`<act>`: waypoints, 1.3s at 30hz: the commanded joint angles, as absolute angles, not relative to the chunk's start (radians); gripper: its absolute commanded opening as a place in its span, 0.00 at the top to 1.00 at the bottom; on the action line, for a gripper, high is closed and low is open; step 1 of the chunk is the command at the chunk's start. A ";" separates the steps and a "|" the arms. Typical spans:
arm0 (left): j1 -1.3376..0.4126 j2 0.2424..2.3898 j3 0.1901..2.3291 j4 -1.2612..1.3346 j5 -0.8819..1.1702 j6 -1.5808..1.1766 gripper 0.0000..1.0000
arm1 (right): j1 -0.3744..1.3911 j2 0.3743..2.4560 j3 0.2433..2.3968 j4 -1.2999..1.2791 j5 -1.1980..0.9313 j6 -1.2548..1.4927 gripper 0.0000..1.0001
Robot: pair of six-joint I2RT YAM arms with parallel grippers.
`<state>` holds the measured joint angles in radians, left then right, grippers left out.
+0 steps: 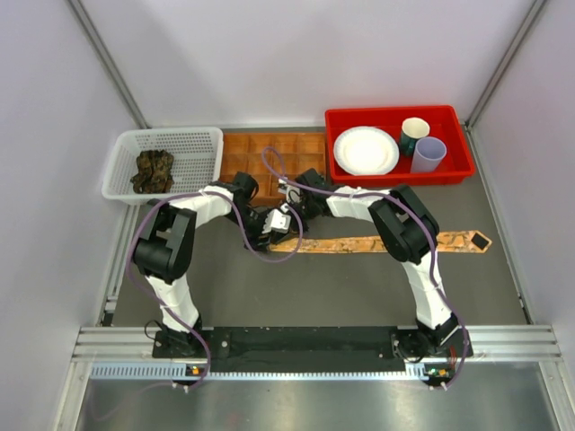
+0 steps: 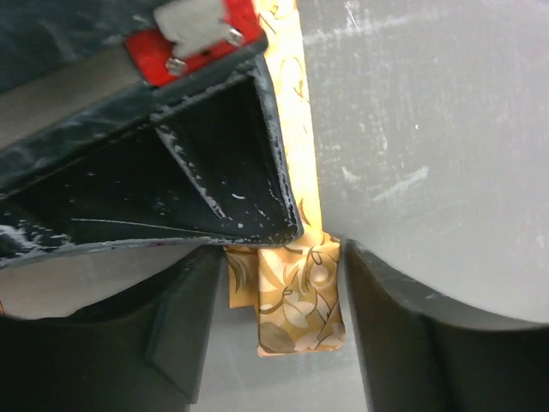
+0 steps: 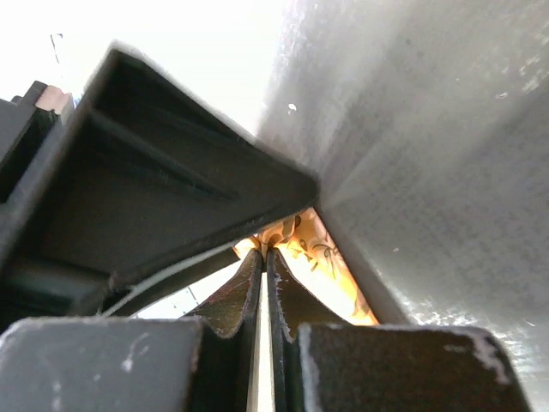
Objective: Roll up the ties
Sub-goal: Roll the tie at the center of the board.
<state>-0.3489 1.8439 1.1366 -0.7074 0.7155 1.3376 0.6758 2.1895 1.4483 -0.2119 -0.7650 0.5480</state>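
One tan tie (image 1: 346, 244), scuffed grey table (image 1: 341, 296), pale walls (image 1: 296, 54).

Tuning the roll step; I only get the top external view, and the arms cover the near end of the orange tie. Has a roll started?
Observer: In the left wrist view, the end of the tie is folded over on itself. It's a short flat fold, not a full roll.
Operator: Is the left one gripping it?
Observer: No clear grip. The left gripper has its jaws apart, one on each side of the fold and close to its edges. I can't tell if they touch it.
Operator: And the right?
Observer: The right gripper is shut, with its tips at the tie next to the fold. I can't tell if it pinches the fabric.
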 commanded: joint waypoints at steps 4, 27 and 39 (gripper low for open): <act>-0.348 1.818 1.109 -0.801 0.678 1.402 0.59 | 0.666 2.161 1.486 -0.210 -0.759 0.548 1.00; -0.270 1.807 1.106 -0.798 0.729 1.316 0.38 | 0.667 2.195 1.509 -0.373 -0.598 0.407 1.00; -0.258 1.758 1.117 -0.773 0.815 1.285 0.49 | 0.673 2.197 1.508 -0.379 -0.584 0.385 1.00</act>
<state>-0.2481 1.8103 1.1053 -0.7601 0.7452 1.3018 0.6720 2.1895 1.4887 -0.3607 -0.6662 0.4267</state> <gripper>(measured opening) 0.515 0.006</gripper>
